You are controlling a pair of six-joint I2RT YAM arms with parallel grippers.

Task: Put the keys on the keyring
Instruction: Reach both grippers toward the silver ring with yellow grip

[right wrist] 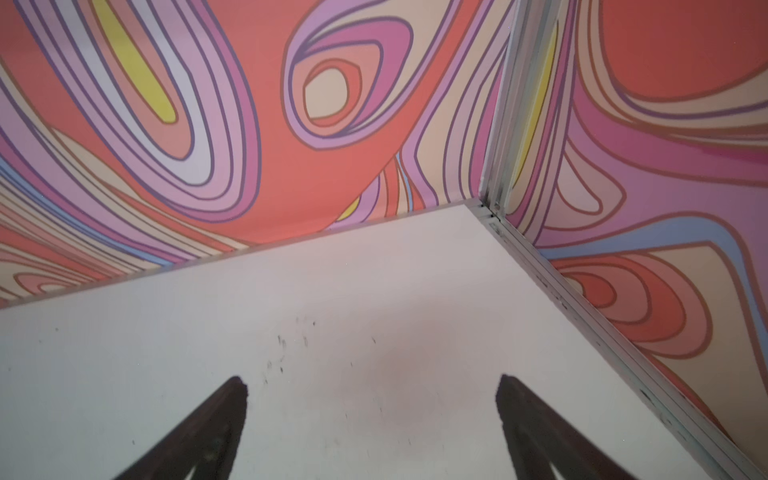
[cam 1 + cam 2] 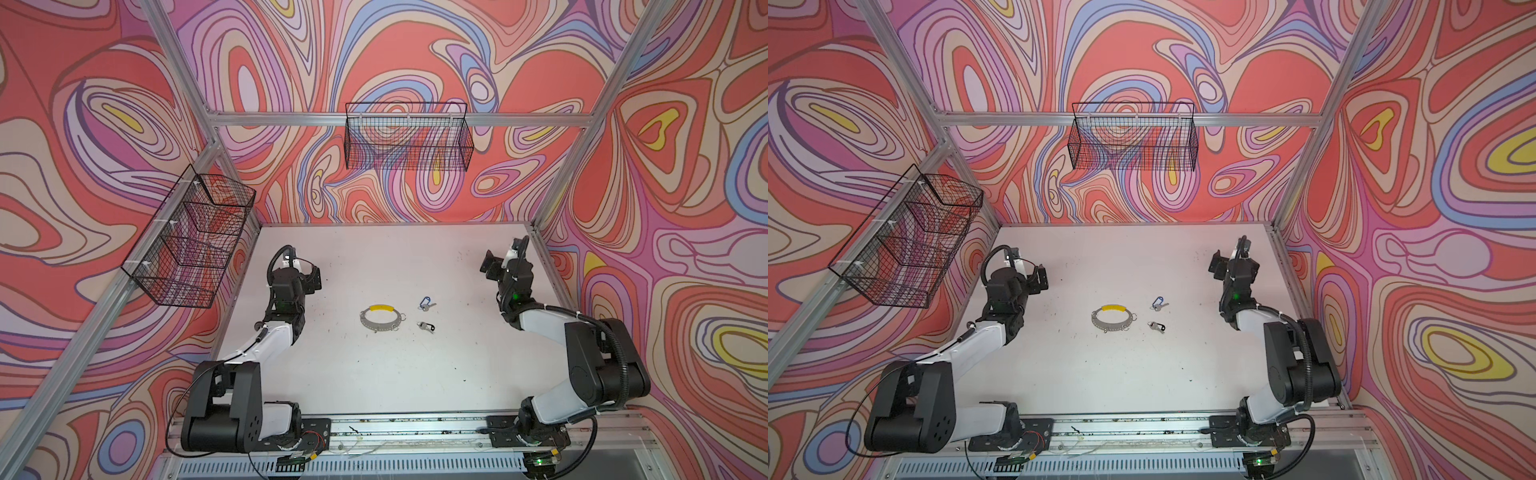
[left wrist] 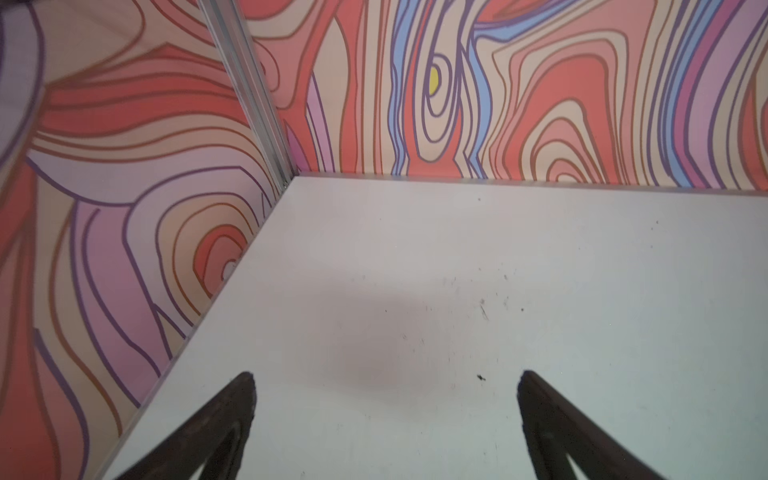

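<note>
near rail (image 2: 399, 430) edges the table (image 2: 374, 382); left gripper (image 3: 384, 374) and right gripper (image 1: 372, 378) gape, empty. keyring (image 2: 365, 321) lies mid-table; blue key (image 2: 425, 303) and black key (image 2: 424, 326) lie just beside it, the 2 apart.

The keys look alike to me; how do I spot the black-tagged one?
On the white table, find the big grey keyring with a yellow segment. Just right of it lie two keys: the black-tagged key lies nearer the front than the blue-tagged key.
</note>
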